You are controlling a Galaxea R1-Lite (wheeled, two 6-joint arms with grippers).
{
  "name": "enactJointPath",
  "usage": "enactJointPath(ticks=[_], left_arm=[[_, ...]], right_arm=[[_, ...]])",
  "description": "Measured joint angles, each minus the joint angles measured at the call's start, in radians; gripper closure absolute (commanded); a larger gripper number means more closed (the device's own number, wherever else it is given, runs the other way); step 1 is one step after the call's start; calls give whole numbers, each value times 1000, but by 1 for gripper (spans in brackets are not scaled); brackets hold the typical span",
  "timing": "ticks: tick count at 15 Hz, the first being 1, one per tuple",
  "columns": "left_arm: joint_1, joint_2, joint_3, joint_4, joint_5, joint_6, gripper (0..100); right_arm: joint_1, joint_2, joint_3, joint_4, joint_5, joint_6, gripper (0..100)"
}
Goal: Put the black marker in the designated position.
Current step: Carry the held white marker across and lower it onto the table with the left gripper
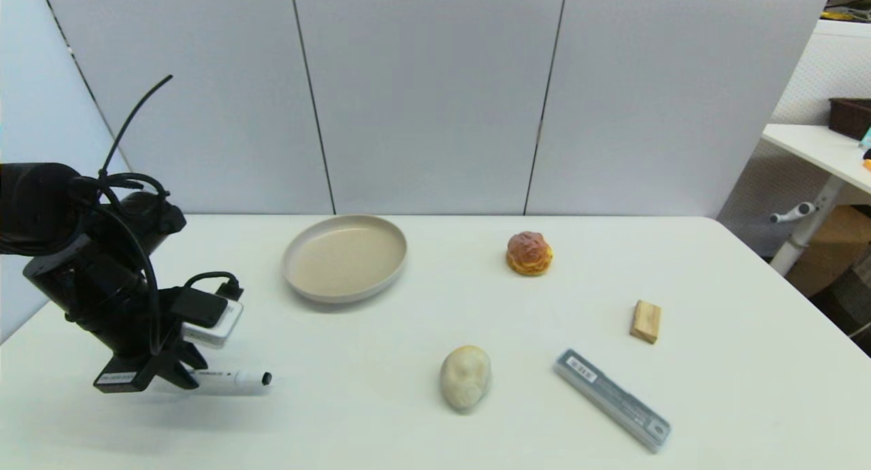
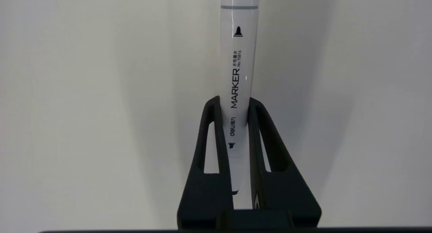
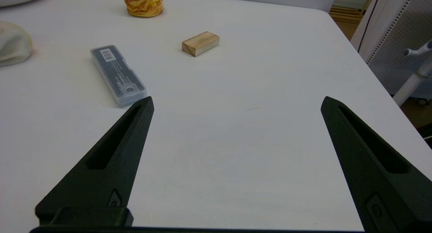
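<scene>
The left gripper (image 2: 235, 103) has its jaws closed on the black marker (image 2: 238, 64), clamping the white barrel near one end. The barrel, printed MARKER, runs out beyond the tips over the bare white worktop (image 2: 84, 108), apparently just above it.

Left arm (image 1: 81, 252): matte black, jointed, looped with black cables. White camera module (image 1: 214, 324) at wrist. Fingers (image 3: 111, 158): black, tapered, slotted.
</scene>
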Motion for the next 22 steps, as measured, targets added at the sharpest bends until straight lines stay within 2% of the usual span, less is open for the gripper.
enactJointPath(ticks=[5,11,13,17,19,22], left_arm=[[-125,-106,-133,3,-12,-149,100],[-419,-103,-422,-9,25,-467,100],[-520,-57,-507,-45,75,-631,100],[-661,72,-626,-200,194,-1016,100],[-700,141,-677,-260,248,-1212,100],[-731,234,-724,-327,268,-1518,100]], right_arm=[[0,0,0,0,0,0,0],[0,0,0,0,0,0,0],[0,0,0,0,-1,0,0],[0,0,0,0,-1,0,0],[0,0,0,0,0,0,0],[0,0,0,0,0,0,0]])
